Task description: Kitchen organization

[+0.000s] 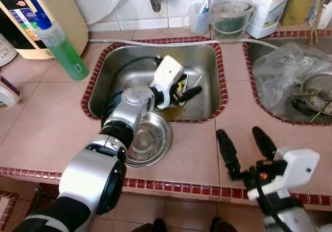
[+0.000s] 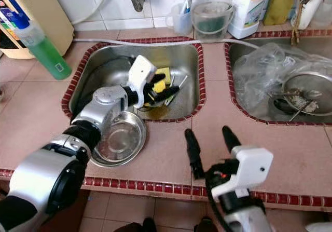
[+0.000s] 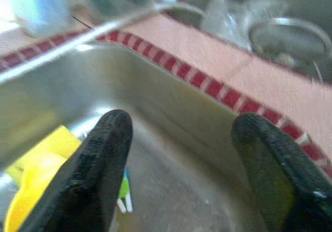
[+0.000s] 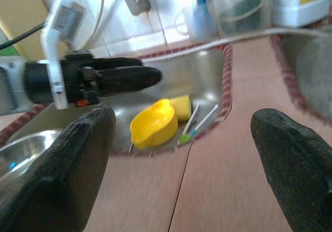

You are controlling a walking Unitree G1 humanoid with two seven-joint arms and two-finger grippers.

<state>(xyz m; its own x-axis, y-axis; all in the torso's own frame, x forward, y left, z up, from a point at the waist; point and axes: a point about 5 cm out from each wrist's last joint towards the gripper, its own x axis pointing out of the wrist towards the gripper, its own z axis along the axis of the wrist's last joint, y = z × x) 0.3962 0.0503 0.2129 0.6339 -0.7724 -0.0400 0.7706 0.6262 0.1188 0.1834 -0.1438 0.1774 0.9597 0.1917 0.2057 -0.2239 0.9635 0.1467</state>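
Left gripper (image 2: pixel 165 85) is held above the sink (image 2: pixel 194 76), fingers apart, hovering over the yellow cup (image 4: pixel 154 123) and sponge (image 4: pixel 181 106) at the basin floor. Thin utensils (image 4: pixel 199 122) lie beside them, long axes slanting toward the sink's near wall. Right gripper (image 1: pixel 246 149) hangs over the worktop (image 1: pixel 199 149), fingers apart, well apart from the cup. Left arm is nearer. Steel bowl (image 2: pixel 116 138) sits at the sink's near rim, crowding withdrawal room.

My black left pincer (image 2: pixel 167 85) hangs over a yellow bowl (image 4: pixel 154 122) in the steel sink (image 1: pixel 205 60); pink tabletop (image 1: pixel 197 149), dark-red edging, green bottle (image 1: pixel 62 48) nearby.
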